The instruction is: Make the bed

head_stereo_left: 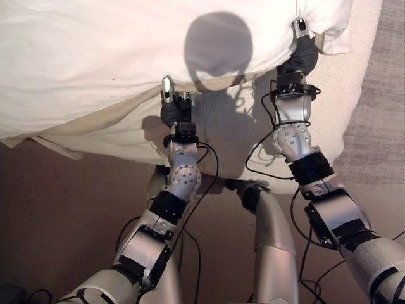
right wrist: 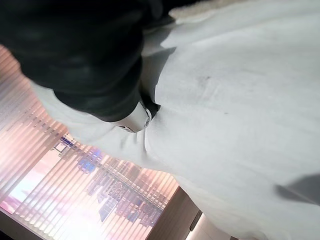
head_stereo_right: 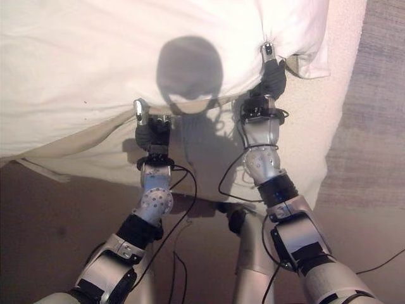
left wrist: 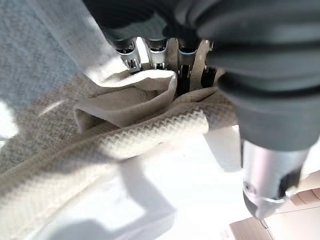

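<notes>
Count: 1 bed. 1 white duvet on top. 1 cream waffle-weave blanket beneath, edge hanging below the duvet hem. 2 hands at the cloth: left hand on the duvet hem with the blanket, right hand at the duvet's corner. 1 grey carpet strip beside the bed.

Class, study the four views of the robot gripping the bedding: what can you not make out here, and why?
- Right hand fingers: buried in the white duvet, head and right wrist views.
- Duvet's full spread: cut off by the head views' top and left edges.
- Mattress under the beige blanket: covered.
</notes>
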You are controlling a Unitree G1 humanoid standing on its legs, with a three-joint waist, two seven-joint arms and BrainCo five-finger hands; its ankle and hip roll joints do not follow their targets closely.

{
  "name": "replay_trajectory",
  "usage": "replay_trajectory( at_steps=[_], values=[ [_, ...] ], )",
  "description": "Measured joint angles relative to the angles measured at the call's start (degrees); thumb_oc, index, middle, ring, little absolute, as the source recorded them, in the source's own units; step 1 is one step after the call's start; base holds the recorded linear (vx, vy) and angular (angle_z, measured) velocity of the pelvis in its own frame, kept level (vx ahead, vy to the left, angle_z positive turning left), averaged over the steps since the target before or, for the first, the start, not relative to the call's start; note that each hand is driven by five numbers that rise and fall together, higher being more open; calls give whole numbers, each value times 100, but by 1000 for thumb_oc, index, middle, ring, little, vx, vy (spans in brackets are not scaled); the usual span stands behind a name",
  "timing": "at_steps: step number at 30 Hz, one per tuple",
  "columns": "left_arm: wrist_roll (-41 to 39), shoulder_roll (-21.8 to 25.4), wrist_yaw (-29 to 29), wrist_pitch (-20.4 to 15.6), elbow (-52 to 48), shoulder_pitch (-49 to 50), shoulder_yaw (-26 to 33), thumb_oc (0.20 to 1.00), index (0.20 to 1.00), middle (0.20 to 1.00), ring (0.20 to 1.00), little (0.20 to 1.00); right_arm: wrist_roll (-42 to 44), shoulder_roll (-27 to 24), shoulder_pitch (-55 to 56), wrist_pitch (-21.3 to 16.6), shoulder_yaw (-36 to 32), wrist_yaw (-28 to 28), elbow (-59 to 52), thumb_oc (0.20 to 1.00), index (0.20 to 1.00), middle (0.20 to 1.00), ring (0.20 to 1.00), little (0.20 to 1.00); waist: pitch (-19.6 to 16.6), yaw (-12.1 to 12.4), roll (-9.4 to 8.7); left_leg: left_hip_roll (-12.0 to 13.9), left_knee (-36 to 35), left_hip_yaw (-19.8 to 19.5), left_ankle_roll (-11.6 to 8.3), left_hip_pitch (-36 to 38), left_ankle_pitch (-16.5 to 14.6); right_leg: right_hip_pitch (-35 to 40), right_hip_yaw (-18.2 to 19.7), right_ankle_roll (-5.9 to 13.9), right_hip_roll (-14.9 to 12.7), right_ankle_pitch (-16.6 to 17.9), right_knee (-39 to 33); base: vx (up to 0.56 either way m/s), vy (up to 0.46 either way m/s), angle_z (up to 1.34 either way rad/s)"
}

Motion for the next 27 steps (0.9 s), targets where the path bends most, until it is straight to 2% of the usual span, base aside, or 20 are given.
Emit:
replay_trajectory(
  at_steps=[14,19,27],
  values=[
    [-11,3,69,-32,0,-71,1,1000,1000,1000,1000,1000,5,-150,-71,-5,167,2,-181,200,200,200,200,200,-7,-132,-60,0,79,131,-1,-6,-51,30,81,71,16,170,-181,7,0,-2],
    [-58,3,215,-157,-1,-269,15,1000,1000,1000,1000,1000,5,-101,-12,-4,212,2,-213,200,200,200,200,200,-9,-235,-84,-13,86,134,33,-33,-77,33,80,94,15,198,-249,0,0,0],
    [-54,6,415,-214,-8,-461,19,1000,1000,1000,1000,1000,0,-66,284,-2,215,4,-430,200,200,200,200,200,-9,-256,-94,-23,101,153,49,-56,-89,33,96,121,18,233,-299,0,0,0]
  ],
)
